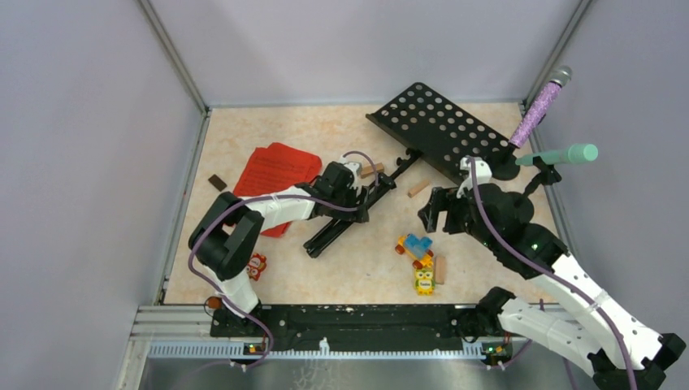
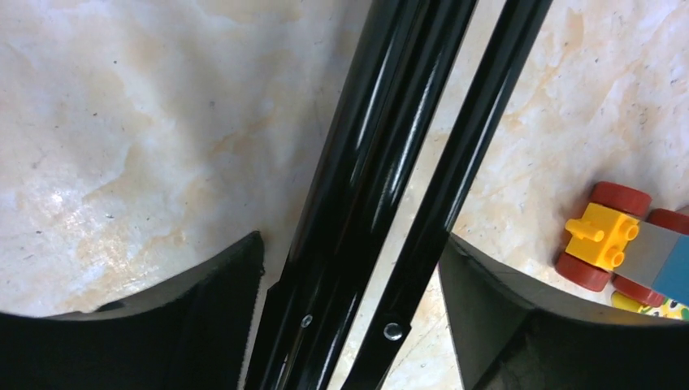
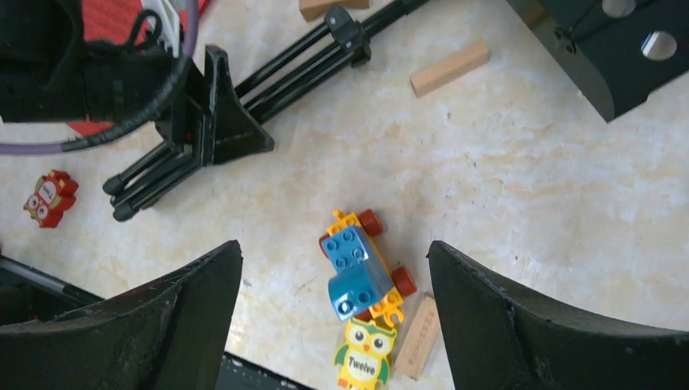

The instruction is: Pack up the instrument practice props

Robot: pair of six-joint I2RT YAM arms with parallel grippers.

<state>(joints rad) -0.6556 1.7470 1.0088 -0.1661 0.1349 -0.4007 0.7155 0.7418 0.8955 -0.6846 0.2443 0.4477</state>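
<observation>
The black perforated music rack (image 1: 439, 126) lies tilted at the back right, and its folded tripod legs (image 1: 349, 215) stretch toward the middle of the table. My left gripper (image 1: 366, 199) is open and straddles those legs (image 2: 382, 162), with floor showing between the legs and the fingers (image 2: 219, 317). Red sheet-music pages (image 1: 272, 175) lie just behind the left arm. The glittery purple microphone (image 1: 540, 110) and the mint-green microphone (image 1: 565, 154) stand in black holders (image 1: 505, 168) at the far right. My right gripper (image 3: 333, 317) is open and empty, hovering above small toys.
A blue and yellow toy car (image 3: 357, 268), a yellow owl figure (image 3: 364, 357) and a wooden block (image 3: 418, 337) lie under the right gripper. Another wooden block (image 1: 418, 188), a red figure (image 1: 257, 266) and a dark block (image 1: 217, 182) lie about. Grey walls enclose the table.
</observation>
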